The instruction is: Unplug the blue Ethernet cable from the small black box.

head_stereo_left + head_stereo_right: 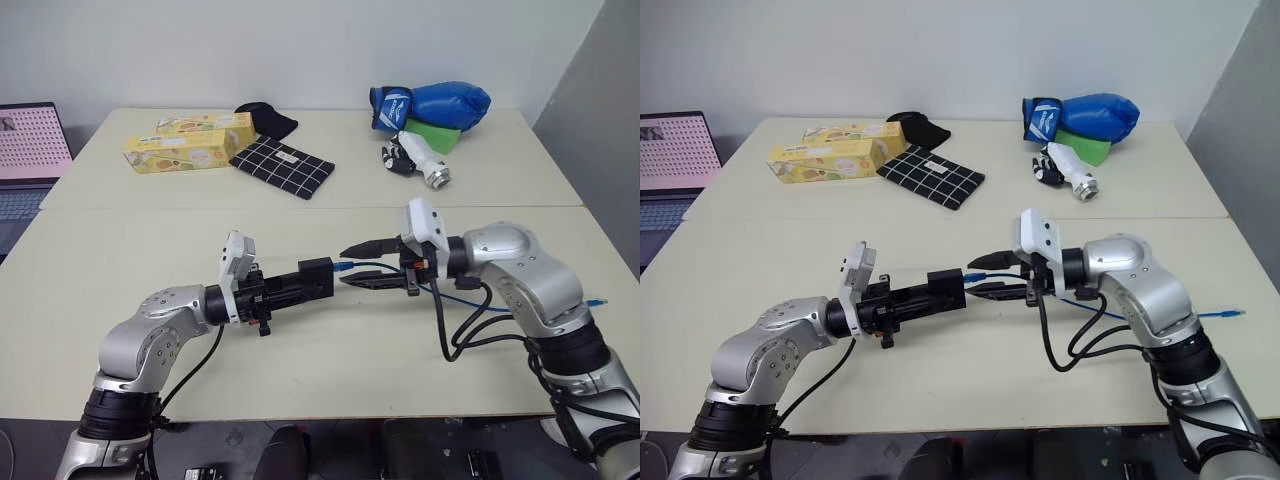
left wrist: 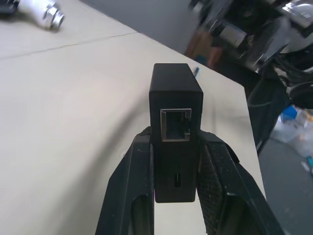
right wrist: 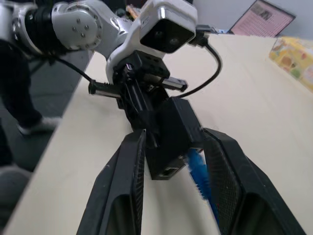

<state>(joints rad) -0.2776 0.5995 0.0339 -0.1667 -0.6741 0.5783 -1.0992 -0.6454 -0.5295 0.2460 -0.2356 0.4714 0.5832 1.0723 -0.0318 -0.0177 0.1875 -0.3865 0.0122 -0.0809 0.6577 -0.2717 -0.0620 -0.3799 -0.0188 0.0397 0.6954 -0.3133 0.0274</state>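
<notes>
Matte black and roughly cubic, the small plastic box [image 2: 175,147] sits clamped between the two black fingers of the left pincer [image 1: 318,279], which is shut tight on its sides and holds it level above the pale counter [image 1: 330,370], near the middle of the head view. That side grip leaves the port face clear: in the left wrist view the metal-lined socket is bare, with no plug in it. Just at the box's 3 o'clock side the thin bright-blue Ethernet cable [image 1: 352,267] looks attached to the box, lying in the gap of the right pincer [image 1: 362,264]. Its fingers stand partly open, one above and one below the cord, and I cannot tell whether either still touches it; they do not clamp it. From there the cable trails under the right arm toward 4 o'clock, its far end lying on the counter near the edge. Holding box and plug in line at one height suits a straight pull, and judging by the attached cable the unplugging looks not yet done.
</notes>
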